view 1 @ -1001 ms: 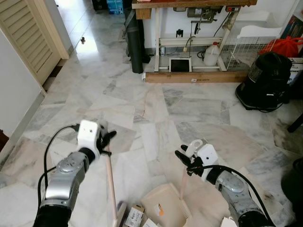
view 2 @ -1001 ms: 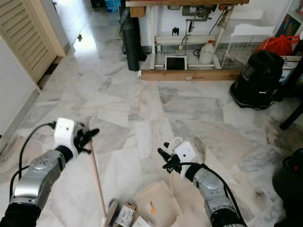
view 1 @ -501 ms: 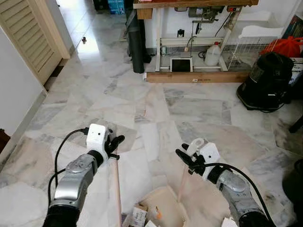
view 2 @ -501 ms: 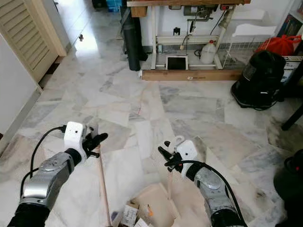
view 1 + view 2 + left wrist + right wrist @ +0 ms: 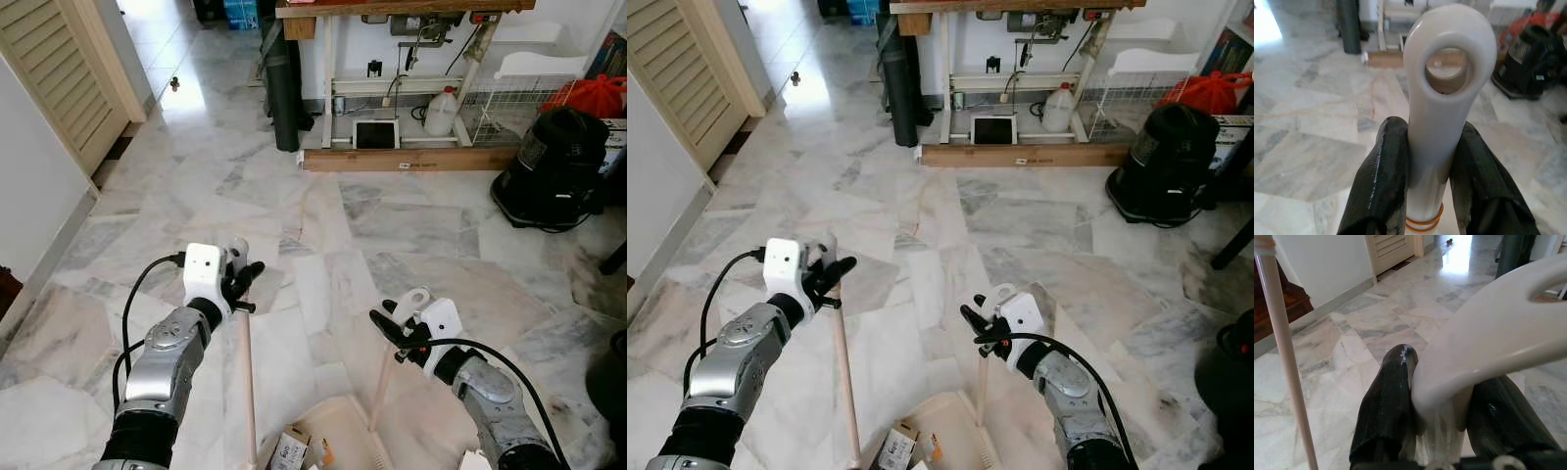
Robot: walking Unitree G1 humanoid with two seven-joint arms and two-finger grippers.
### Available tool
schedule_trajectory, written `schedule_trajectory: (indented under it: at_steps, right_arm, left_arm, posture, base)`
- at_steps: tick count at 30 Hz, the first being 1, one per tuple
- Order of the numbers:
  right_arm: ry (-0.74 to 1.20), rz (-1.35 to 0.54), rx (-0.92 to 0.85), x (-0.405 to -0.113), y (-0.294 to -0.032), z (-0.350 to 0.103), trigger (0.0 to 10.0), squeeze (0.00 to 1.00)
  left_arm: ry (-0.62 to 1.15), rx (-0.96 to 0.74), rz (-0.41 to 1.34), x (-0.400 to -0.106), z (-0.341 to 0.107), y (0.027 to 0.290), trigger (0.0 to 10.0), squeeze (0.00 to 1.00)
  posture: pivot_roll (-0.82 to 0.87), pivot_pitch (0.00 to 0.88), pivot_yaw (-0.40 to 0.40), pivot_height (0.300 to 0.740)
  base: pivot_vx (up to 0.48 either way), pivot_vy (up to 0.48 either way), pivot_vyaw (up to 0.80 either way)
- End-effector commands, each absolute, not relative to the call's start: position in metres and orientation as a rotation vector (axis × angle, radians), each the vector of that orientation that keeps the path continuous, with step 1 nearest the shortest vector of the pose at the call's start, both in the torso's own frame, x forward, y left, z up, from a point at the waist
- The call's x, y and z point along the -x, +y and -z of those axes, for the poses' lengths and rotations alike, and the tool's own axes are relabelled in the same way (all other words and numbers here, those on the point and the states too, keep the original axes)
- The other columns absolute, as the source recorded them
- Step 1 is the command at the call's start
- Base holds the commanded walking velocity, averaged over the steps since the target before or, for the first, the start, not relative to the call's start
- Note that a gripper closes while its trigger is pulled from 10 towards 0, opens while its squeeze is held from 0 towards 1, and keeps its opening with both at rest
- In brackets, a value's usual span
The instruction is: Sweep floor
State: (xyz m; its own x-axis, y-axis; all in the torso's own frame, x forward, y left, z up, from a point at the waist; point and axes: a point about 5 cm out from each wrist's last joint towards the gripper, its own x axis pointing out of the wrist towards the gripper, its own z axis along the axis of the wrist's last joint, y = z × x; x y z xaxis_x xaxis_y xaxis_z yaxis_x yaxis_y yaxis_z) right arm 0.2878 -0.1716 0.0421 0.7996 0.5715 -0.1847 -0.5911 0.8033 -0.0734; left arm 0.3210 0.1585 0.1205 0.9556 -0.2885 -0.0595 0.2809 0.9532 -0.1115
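Observation:
My left gripper [image 5: 243,285] is shut on the top of a pale broom handle [image 5: 247,382] that runs almost straight down to the floor. In the left wrist view its black fingers [image 5: 1383,181] clamp the handle's white ringed end [image 5: 1447,83]. My right gripper [image 5: 390,338] is shut on the white grip [image 5: 1498,347] of a dustpan handle [image 5: 380,392]. The beige dustpan [image 5: 343,436] sits on the marble floor at the bottom edge between my arms. A small cardboard box [image 5: 287,452] lies at its left lip. The broom head is cut off by the frame.
A black vacuum cleaner [image 5: 554,166] stands at the far right. Ahead is a bench with a wooden plank [image 5: 407,160] at its foot, a white jug [image 5: 440,111] and a black tube [image 5: 282,93]. A louvred door [image 5: 59,69] is on the left wall. Open marble floor lies ahead.
My left gripper has carried the broom handle rightward and farther out, so the stick stands more upright. The dustpan and box sit lower in view. The right gripper has barely moved.

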Motion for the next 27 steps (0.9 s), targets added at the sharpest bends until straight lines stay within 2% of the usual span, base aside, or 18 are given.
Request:
schedule_trajectory:
  at_steps: [1,17,27]
  right_arm:
    - [0.116,-0.615,0.104,-0.292,-0.169,-0.05,10.0,0.0]
    - [0.126,-0.624,0.094,-0.293,-0.169,-0.05,10.0,0.0]
    - [0.147,-0.706,0.078,-0.29,-0.166,-0.05,10.0,0.0]
  left_arm:
    - [-0.025,0.227,0.279,-0.326,-0.138,0.157,10.0,0.0]
    - [-0.07,0.431,0.206,-0.329,-0.139,0.162,10.0,0.0]
    - [-0.077,0.511,0.244,-0.333,-0.14,0.144,10.0,0.0]
  posture:
    - [-0.06,0.02,0.066,0.74]
    - [-0.05,0.046,0.062,0.74]
    - [-0.06,0.051,0.059,0.74]
  base:
    - [0.0,0.0,0.0]
    - [0.0,0.0,0.0]
    - [0.0,0.0,0.0]
